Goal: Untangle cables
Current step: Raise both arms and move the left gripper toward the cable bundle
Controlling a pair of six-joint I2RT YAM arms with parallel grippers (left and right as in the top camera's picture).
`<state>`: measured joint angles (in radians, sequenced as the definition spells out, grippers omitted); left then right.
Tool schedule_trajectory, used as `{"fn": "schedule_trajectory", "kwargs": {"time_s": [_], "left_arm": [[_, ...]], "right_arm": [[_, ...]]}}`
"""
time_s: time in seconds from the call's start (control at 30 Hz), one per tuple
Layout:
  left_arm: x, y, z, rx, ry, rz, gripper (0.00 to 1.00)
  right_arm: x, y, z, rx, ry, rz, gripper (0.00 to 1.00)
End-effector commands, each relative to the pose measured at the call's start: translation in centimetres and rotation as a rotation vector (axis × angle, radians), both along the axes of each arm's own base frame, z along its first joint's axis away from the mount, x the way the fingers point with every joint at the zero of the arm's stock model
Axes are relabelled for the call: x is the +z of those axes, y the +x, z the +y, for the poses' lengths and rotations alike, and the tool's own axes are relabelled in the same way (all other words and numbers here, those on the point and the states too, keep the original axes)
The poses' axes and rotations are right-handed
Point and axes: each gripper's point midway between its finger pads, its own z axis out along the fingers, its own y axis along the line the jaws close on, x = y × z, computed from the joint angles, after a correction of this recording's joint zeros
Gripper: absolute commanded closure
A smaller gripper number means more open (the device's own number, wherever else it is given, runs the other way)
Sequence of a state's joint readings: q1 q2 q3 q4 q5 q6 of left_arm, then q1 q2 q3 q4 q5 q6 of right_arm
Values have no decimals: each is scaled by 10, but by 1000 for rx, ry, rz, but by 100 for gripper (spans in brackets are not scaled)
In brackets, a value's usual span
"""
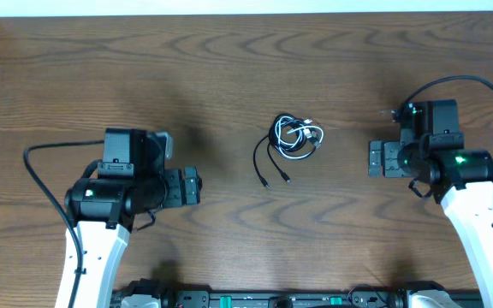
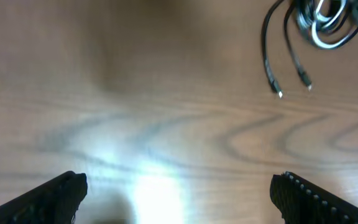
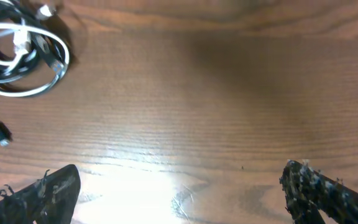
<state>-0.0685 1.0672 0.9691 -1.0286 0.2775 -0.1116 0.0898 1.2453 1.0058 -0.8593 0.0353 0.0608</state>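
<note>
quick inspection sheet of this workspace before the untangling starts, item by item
surface: dark brown wood-grain table, no spills seen
job's things: small tangle of thin black and white cords at the centre, two black plug ends trailing toward the near edge
clutter: nothing seen
hands: left hand open, empty, left of the tangle; right hand open, empty, right of it
cables: thick black arm wires loop beside each arm, apart from the tangle
surroundings: pale strip beyond the far edge; black rail at the near edge
</note>
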Motion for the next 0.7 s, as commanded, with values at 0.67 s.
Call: {"fn": "schedule_trajectory", "kwargs": {"time_s": [0.67], "left_arm": [[50,100,-44,-35,-142,-339,1]], "right_arm": [[16,12,8,14,52,-62,1]]}}
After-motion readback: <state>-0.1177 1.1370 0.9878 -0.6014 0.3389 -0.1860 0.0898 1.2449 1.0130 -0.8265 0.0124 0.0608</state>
